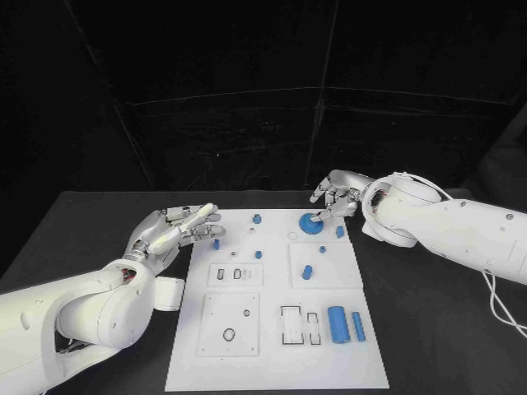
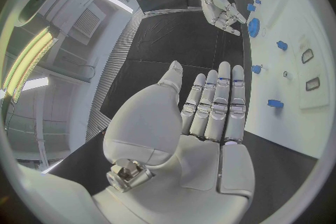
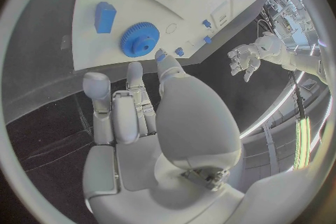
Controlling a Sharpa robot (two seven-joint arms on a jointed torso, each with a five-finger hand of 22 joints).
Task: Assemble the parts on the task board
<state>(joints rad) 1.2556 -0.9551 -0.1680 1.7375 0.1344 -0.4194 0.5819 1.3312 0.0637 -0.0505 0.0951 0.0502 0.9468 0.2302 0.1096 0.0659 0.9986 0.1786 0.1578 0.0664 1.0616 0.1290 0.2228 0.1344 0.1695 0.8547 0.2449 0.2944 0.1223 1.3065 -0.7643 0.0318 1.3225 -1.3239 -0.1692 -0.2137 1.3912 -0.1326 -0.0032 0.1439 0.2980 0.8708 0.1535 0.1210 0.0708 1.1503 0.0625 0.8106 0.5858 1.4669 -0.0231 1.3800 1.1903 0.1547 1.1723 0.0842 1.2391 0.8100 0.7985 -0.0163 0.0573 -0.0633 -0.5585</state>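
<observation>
The white task board [image 1: 276, 346] lies in the middle of the black table. A blue gear [image 1: 314, 222] sits near its far edge, also seen in the right wrist view [image 3: 141, 39] and the left wrist view [image 2: 253, 27]. My right hand [image 1: 338, 196] hovers over the board's far edge with bent fingers. One fingertip [image 1: 320, 216] reaches down to the gear, and I cannot tell if it touches. My left hand [image 1: 174, 230] floats at the board's left edge, fingers straight and apart, holding nothing [image 2: 210, 117].
Small blue pegs [image 1: 257, 218] [image 1: 339, 232] [image 1: 216, 243] stand on the far half of the board. A blue cylinder [image 1: 338, 323] and a blue bar [image 1: 359, 327] lie near its right front. A white cable [image 1: 507, 317] trails off the right arm.
</observation>
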